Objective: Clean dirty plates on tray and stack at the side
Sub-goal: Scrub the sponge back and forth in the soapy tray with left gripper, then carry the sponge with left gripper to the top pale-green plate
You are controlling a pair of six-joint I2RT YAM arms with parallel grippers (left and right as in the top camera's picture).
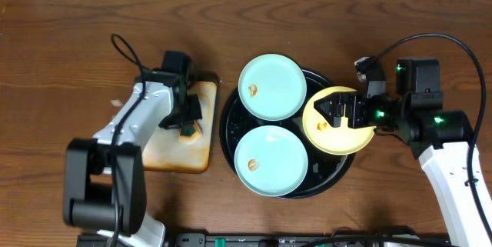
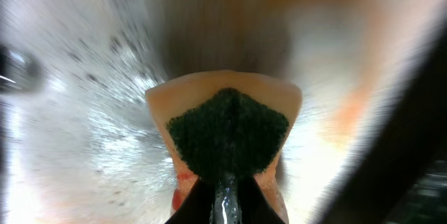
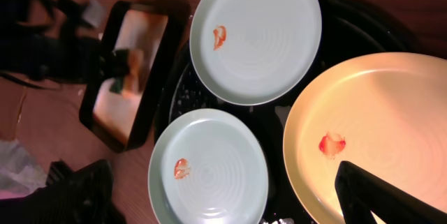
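The round black tray (image 1: 227,128) holds two mint-green plates, one far (image 1: 270,87) and one near (image 1: 270,161), each with an orange smear. A yellow plate (image 1: 338,141) with an orange smear sits over the tray's right side. My right gripper (image 1: 338,112) is open above it. The right wrist view shows one finger (image 3: 349,178) over the yellow plate (image 3: 377,105), next to the far mint plate (image 3: 258,35), the near one (image 3: 209,168) and the tray (image 3: 276,116). My left gripper (image 1: 188,128) is shut on the green sponge (image 2: 229,137) over the stained tray.
The small rectangular orange-stained tray (image 1: 181,155) lies left of the black tray on the wooden table. It also shows in the right wrist view (image 3: 122,102). The left wrist view is motion-blurred. Cables run over both arms.
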